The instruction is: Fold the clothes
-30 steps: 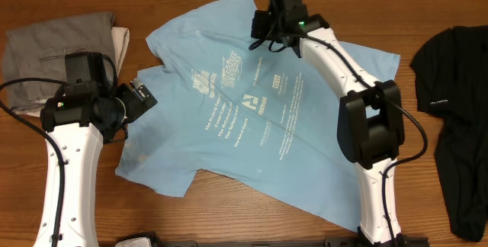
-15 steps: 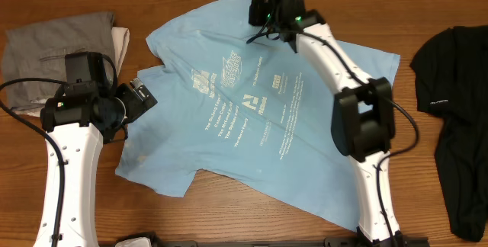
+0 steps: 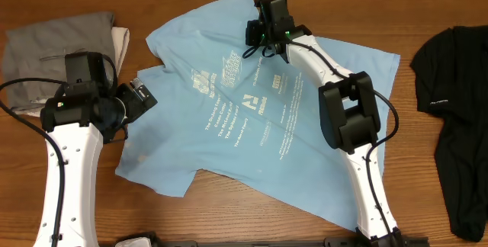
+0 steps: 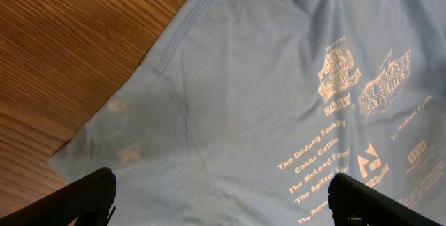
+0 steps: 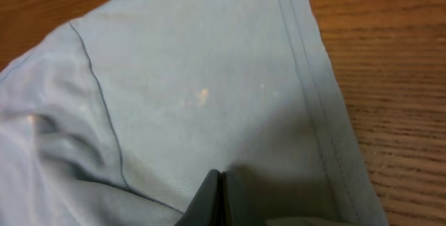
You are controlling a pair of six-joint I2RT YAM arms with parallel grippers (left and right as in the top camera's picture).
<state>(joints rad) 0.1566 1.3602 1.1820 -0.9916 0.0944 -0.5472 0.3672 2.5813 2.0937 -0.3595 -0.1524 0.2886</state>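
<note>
your light blue t-shirt [image 3: 252, 102] lies spread flat on the bench [image 3: 427, 201], white print up. your right end effector [image 3: 258, 35] is clenched, tips on the shirt's far edge beside a stitched hem; you can't tell if cloth is pinched. your left end effector [image 3: 142, 94] hangs released at the shirt's left edge. a grey garment [image 3: 53, 49] lies far left, a black garment [image 3: 457, 102] right.

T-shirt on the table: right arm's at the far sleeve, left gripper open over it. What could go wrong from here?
1. The right gripper is shut against the sleeve near its hem. Whether cloth is pinched is unclear, so a pull may slip off.
2. The T-shirt lies skewed and creased, so folding now could trap wrinkles.
3. The grey garment lies near the open left gripper, and a wide sweep might drag it.
</note>
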